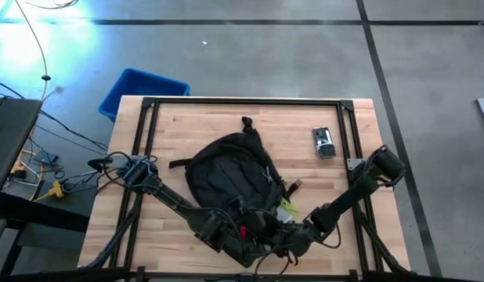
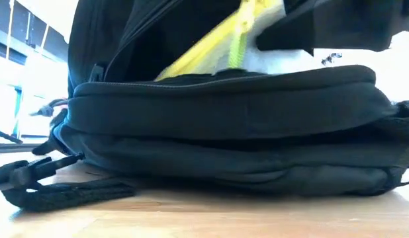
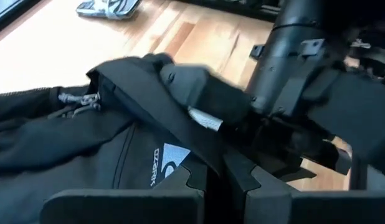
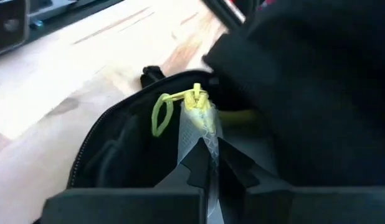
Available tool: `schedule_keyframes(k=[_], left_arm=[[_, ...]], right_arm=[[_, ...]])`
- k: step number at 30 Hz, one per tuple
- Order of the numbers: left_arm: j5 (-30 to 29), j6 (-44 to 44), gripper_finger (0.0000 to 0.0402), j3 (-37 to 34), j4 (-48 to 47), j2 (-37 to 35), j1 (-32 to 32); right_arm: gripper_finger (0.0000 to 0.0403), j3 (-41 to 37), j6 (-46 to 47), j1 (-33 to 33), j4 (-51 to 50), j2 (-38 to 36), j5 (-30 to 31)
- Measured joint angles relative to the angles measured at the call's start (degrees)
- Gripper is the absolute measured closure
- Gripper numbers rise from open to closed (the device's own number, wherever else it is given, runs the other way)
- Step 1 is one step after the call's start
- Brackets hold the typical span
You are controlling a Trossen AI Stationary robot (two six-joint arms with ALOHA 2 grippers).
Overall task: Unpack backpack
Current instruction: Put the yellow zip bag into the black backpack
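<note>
A: Where is the backpack from where you sit?

B: You have it lying on the wooden desk, about mid-width and toward the near edge, with its top loop pointing at the far side. In the low view it fills nearly the whole picture, flat on the desk, with a black strap trailing beside it.

A: And your two arms?

B: Both meet at the near end of the backpack. Your left gripper has its fingers pressed together on a fold of the black fabric at the edge of the opening. Your right gripper reaches into the open mouth of the backpack, fingers pinched on the clear pouch with the yellow edge.

A: How much of the pouch can you see?

B: Its yellow zipper pull and a strip of clear mesh-like plastic stick out of the opening in the right wrist view. In the low view the yellow edge rises at a slant above the backpack's zip line.

A: Anything else around?

B: A small silver and black object lies on the desk toward the far right, well apart from the backpack. A blue bin stands on the floor beyond the desk's far left corner.
</note>
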Motion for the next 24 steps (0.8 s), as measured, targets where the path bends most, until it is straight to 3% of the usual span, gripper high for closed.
schedule_keyframes(k=[7, 15, 20, 24], left_arm=[[-0.3, 0.1, 0.0401, 0.0, 0.6, 0.0, 0.1], [-0.5, 0.1, 0.0401, 0.0, 0.6, -0.2, -0.1], [0.0, 0.1, 0.0402, 0.0, 1.0, -0.2, -0.1], [-0.1, 0.1, 0.0402, 0.0, 0.4, -0.2, 0.0]], right_arm=[[0.0385, 0.6, 3.8, 0.0, -1.8, 0.0, -0.3], [0.0253, 5.0, 4.5, 1.2, -5.4, 0.1, 0.0], [0.0176, 11.1, 10.4, 4.8, -20.3, 0.1, -0.5], [0.0155, 14.9, 19.5, 9.0, -33.5, 0.1, 0.1]])
